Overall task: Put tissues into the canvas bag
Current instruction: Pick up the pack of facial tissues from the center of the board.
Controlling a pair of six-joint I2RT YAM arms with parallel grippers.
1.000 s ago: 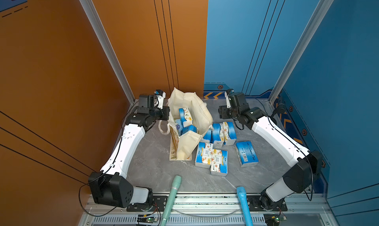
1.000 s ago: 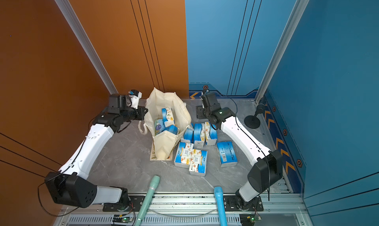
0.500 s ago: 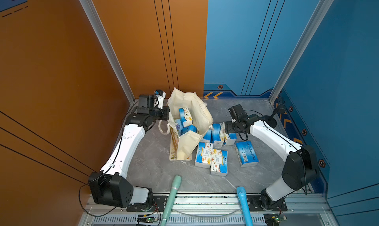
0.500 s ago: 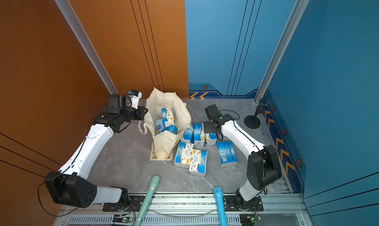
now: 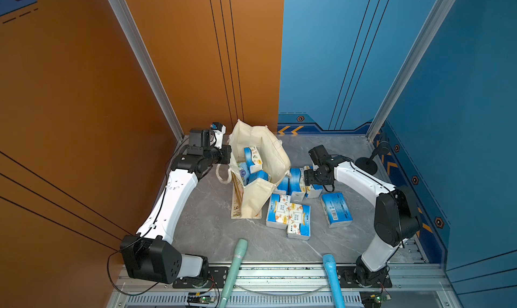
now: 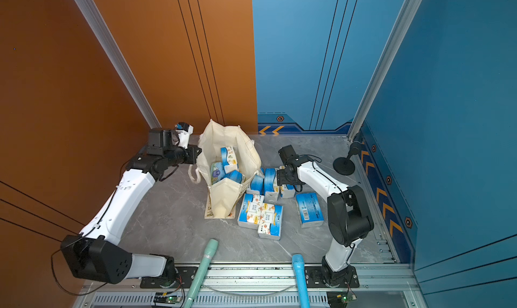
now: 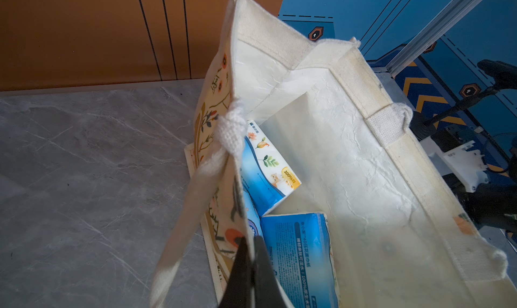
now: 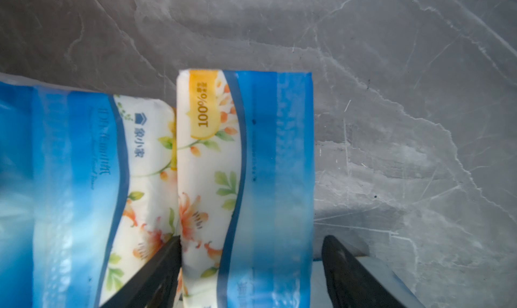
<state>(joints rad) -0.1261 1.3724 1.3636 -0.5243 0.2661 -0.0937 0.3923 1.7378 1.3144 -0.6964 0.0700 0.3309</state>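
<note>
The cream canvas bag [image 5: 270, 152] [image 6: 240, 141] stands open at the back left of the table. Several blue-and-white tissues [image 5: 253, 159] [image 7: 268, 169] lie inside it. My left gripper [image 5: 230, 156] [image 7: 249, 241] is shut on the canvas bag's side wall at the rim. More tissues stand in a row [image 5: 295, 180] beside the bag. My right gripper [image 5: 310, 179] [image 8: 251, 239] is open and straddles the end pack [image 8: 251, 166] of that row. One finger touches the pack's floral side, the other stands clear of its blue side.
Other packs lie flat in front of the row [image 5: 288, 215] and to its right [image 5: 335, 208]. A black round-based stand [image 5: 366, 164] is at the back right. A teal pole [image 5: 235, 264] and a blue pole [image 5: 331, 275] poke in over the front edge.
My right arm has swung from the back by the bag down onto the standing row of packs, and its jaws have widened. The left arm and the bag have not moved.
</note>
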